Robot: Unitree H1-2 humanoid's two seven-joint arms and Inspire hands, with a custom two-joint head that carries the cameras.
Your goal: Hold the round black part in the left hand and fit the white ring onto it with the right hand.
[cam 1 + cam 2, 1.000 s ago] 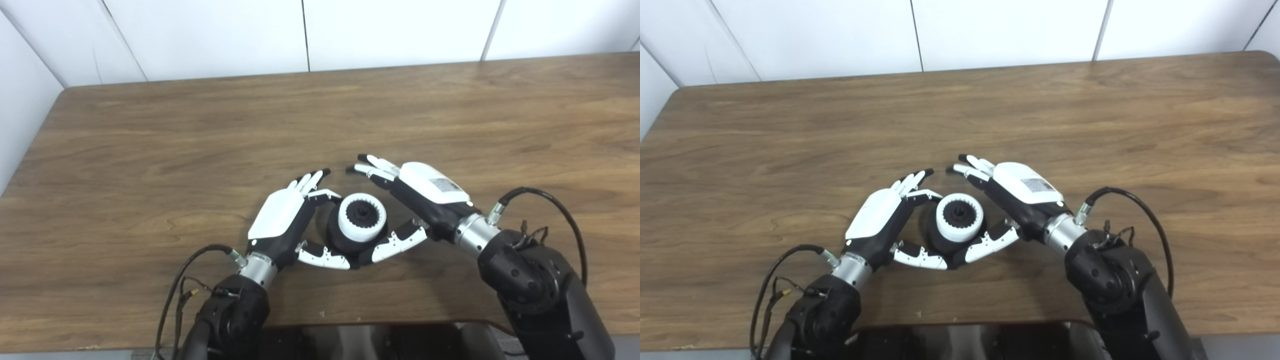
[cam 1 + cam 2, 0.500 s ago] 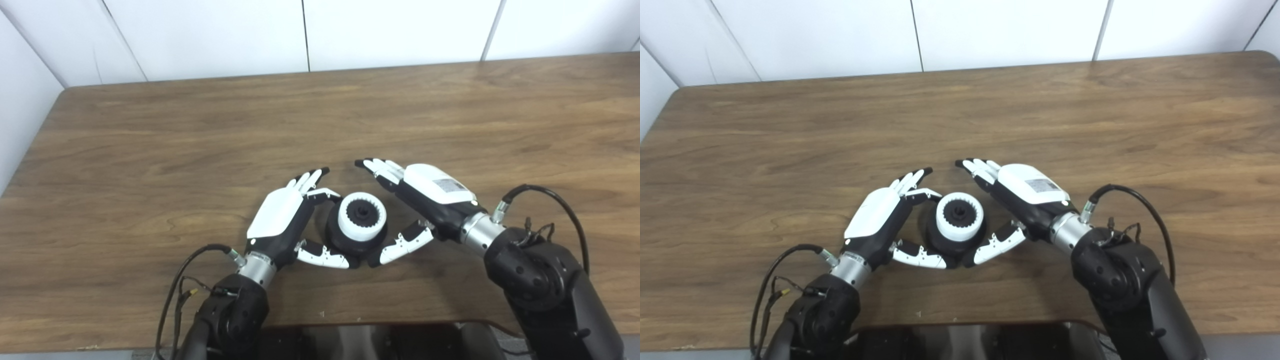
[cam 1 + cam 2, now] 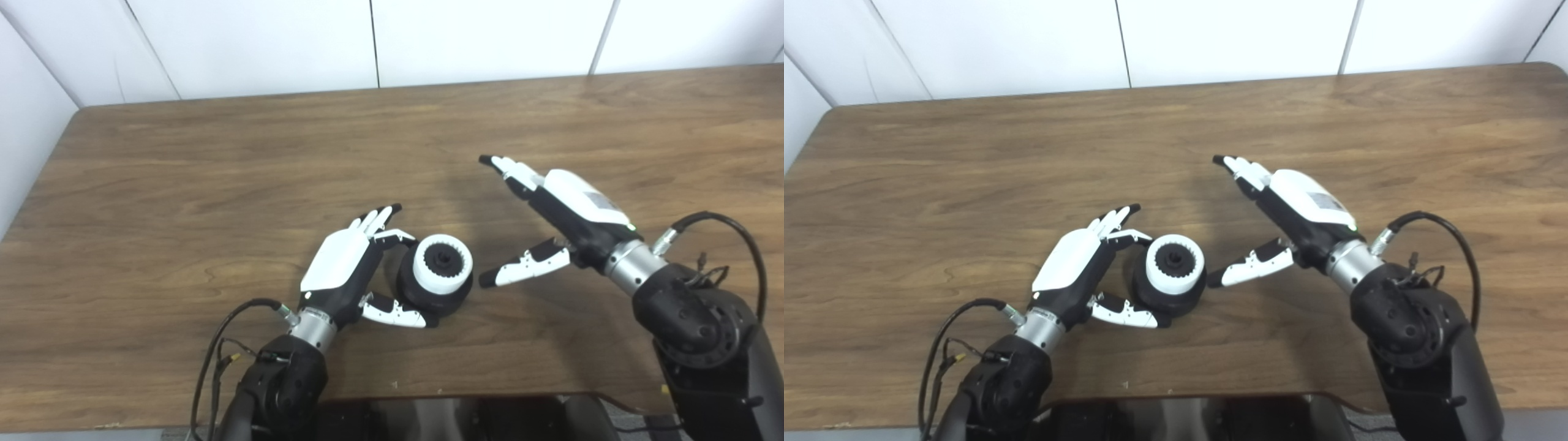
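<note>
white panelled walls stand behind a brown wood-grain table [image 3: 245, 159], and all the action sits near its front edge.

the fitting itself looks done from where i stand. the white ring [image 3: 443, 265] sits on top of the round black part [image 3: 429, 293], its toothed inner edge showing around a dark centre, and the black body bulges out below it. the pair rests on the table a little left of middle, tipped slightly toward the camera. whether the ring is pushed fully home i cannot tell. what remains, i'd judge, is only to let go and clear away.

the left hand [image 3: 346, 263] cups the black part from its left side. its palm faces the part, the thumb curls under the near edge and seems to touch it, and the long fingers [image 3: 378, 218] lie close together, pointing up and away past the part's far side. it reads as a loose cradle more than a firm grip.

the right hand [image 3: 563, 208] is well apart from the ring, raised above the table to the right. it holds nothing: fingers stretched out together toward the far left, thumb [image 3: 520, 270] spread wide below, its tip pointing back at the part with a clear gap between.
</note>
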